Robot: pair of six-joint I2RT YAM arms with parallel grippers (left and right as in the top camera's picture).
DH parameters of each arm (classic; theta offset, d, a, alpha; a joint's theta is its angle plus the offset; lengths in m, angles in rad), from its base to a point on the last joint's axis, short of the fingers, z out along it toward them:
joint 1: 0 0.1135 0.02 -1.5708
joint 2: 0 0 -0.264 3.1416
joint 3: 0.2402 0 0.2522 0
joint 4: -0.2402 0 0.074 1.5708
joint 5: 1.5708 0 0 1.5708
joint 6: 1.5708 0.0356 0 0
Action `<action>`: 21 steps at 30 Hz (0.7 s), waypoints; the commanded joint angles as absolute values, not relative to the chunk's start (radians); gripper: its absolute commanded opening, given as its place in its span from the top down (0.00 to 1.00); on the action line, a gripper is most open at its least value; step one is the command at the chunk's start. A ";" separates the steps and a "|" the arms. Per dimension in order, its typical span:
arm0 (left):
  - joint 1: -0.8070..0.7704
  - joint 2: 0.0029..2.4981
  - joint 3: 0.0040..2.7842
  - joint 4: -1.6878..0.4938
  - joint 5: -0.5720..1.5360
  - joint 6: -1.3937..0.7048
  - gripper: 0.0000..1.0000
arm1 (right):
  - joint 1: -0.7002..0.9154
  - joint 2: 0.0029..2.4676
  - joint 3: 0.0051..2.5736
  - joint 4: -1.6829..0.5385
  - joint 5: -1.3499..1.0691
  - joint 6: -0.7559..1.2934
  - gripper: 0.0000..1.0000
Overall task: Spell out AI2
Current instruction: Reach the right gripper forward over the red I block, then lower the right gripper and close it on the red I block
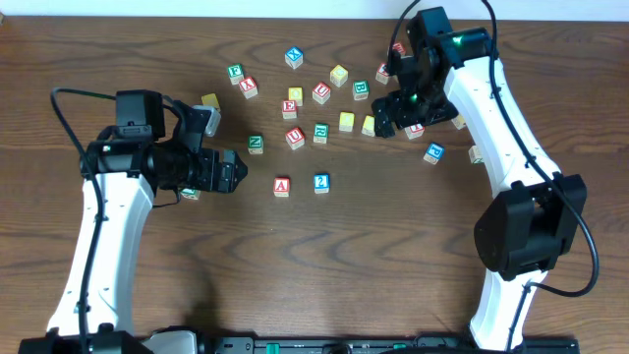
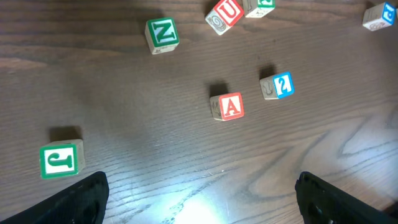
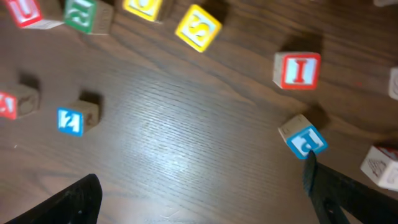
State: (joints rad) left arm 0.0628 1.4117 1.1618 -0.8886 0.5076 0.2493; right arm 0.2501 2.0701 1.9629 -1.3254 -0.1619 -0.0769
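The red "A" cube (image 1: 282, 186) and the blue "2" cube (image 1: 321, 183) sit side by side with a small gap at mid-table. Both show in the left wrist view, the "A" (image 2: 227, 106) left of the "2" (image 2: 278, 86). The red "I" cube (image 3: 297, 70) stands apart at the right, partly under the right arm in the overhead view (image 1: 415, 129). My left gripper (image 1: 231, 172) is open and empty, left of the "A" (image 2: 199, 193). My right gripper (image 1: 393, 116) is open and empty above bare wood (image 3: 202, 193), with the "I" cube beyond its right finger.
Several other letter cubes lie scattered across the back of the table. A green "N" (image 2: 161, 34) and a red "U" (image 2: 224, 15) lie behind the "A". A green cube (image 2: 61, 158) is by my left finger. A blue "P" cube (image 3: 303, 138) lies on the table below my right gripper.
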 commanded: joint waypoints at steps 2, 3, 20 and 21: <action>0.067 1.412 1.167 -0.888 0.532 0.273 0.06 | 0.230 2.063 1.983 -1.310 -0.224 -0.140 0.05; 0.067 1.412 1.167 -0.888 0.532 0.272 0.06 | 0.227 2.063 1.983 -1.305 -0.224 -0.139 0.06; 0.067 1.412 1.167 -0.887 0.531 0.272 0.06 | 0.205 2.065 1.980 -1.267 -0.028 -0.015 0.06; 0.067 1.412 1.167 -0.887 0.531 0.272 0.06 | 0.202 2.068 1.980 -1.266 -0.028 -0.015 0.07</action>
State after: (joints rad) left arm 0.0628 1.4120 1.1618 -0.8864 0.5182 0.2600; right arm 0.2169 2.0701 1.9629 -1.2713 -0.0650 -0.0418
